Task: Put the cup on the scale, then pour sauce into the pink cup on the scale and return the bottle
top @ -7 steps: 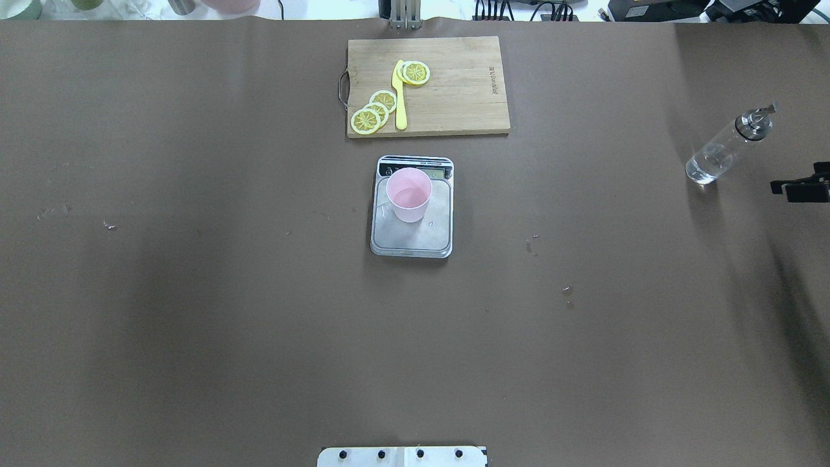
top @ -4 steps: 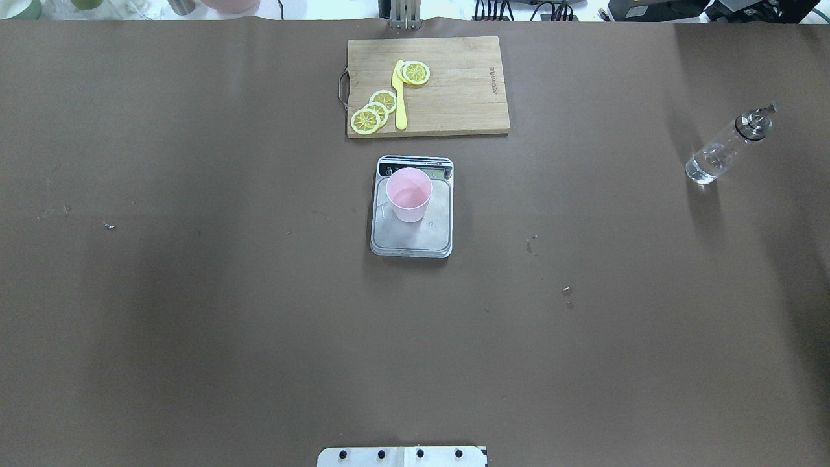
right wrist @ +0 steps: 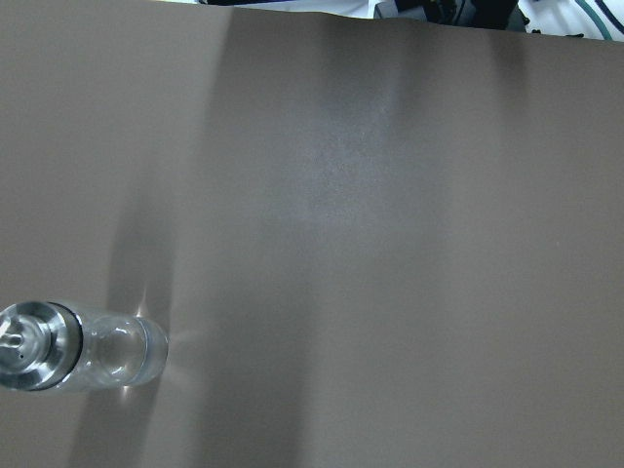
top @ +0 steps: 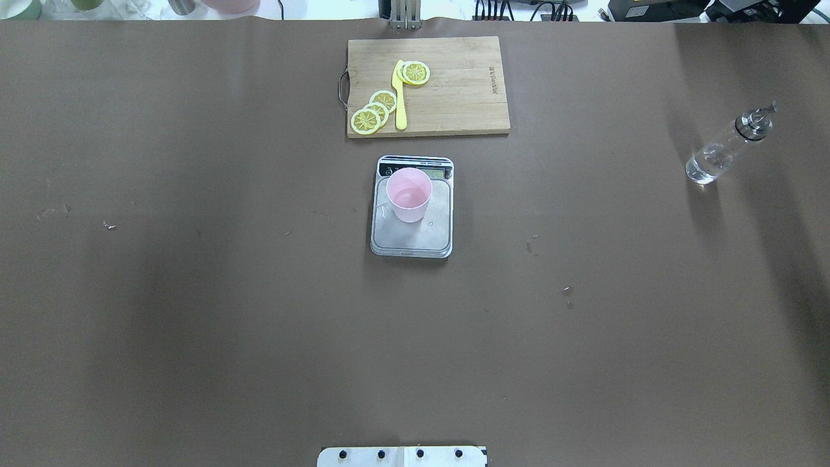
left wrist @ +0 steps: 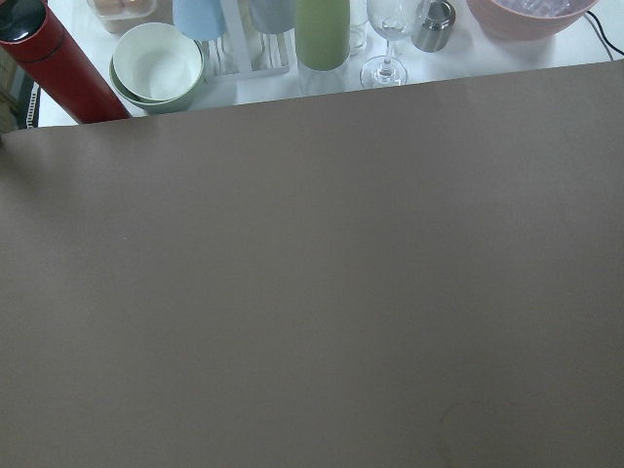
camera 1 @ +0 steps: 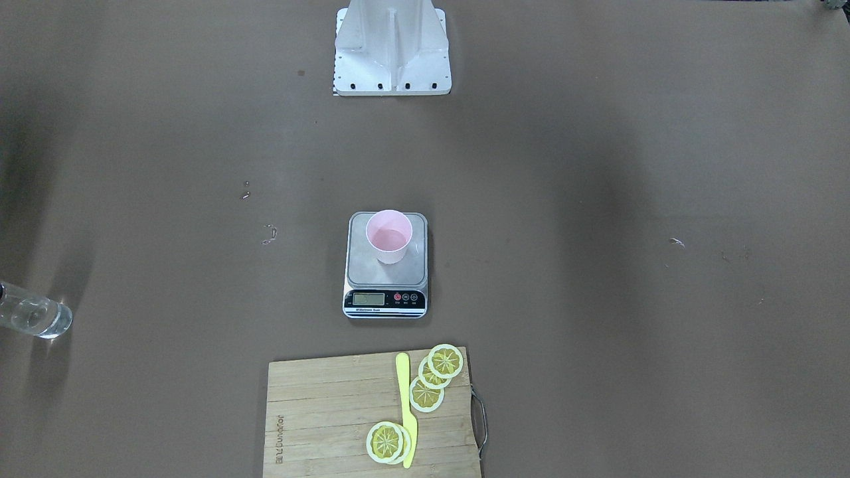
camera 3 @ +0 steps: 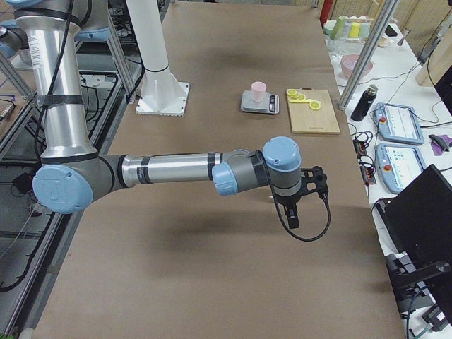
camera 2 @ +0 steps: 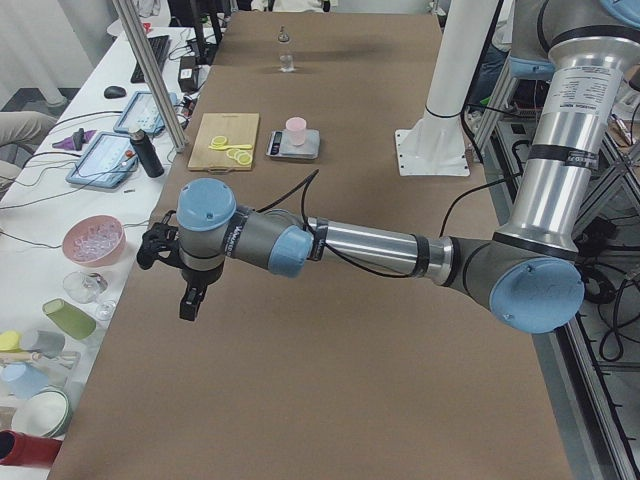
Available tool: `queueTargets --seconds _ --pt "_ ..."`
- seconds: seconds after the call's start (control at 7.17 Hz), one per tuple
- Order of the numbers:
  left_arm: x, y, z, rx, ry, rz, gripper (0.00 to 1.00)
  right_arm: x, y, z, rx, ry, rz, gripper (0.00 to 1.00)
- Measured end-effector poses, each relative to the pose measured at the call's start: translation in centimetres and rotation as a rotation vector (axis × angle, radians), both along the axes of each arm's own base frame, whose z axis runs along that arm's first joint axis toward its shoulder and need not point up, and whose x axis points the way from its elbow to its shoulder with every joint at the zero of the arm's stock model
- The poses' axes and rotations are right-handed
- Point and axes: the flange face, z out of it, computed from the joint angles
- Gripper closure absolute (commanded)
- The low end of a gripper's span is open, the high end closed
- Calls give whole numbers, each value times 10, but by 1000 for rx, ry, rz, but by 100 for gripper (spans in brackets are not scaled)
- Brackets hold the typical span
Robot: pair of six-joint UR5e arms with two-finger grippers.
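The pale pink cup (top: 409, 194) stands upright on the silver scale (top: 411, 239) at mid-table, near its display end; both also show in the front view, the cup (camera 1: 389, 236) on the scale (camera 1: 384, 302). The clear glass bottle (top: 725, 148) with a silver cap stands alone far right, with clear sauce low in it; the right wrist view shows the bottle (right wrist: 73, 346) from above. My left gripper (camera 2: 188, 310) and right gripper (camera 3: 294, 219) show only in the side views, away from these things; I cannot tell whether they are open or shut.
A wooden cutting board (top: 454, 91) with lemon slices (top: 375, 110) and a yellow knife (top: 399, 97) lies just beyond the scale. Bowls, cups and bottles (left wrist: 156, 63) line the bench past the table's far edge, at the left. The robot's base plate (top: 402, 456) sits at the near edge.
The right gripper, seen at the right edge of the overhead view beside the bottle one second ago, has drawn out of that view. Cup, scale and bottle have not moved.
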Motion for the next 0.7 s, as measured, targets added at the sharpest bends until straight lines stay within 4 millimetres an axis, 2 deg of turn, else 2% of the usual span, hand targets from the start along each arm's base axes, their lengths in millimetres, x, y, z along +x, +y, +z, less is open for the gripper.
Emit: queueTargets --seconds 0.42,0.7 --pt "-12 7 0 -3 1 -21 2 -2 -9 -3 -51 46 -11 0" --pt "-15 36 10 -15 3 -31 2 4 8 6 -64 45 -4 0"
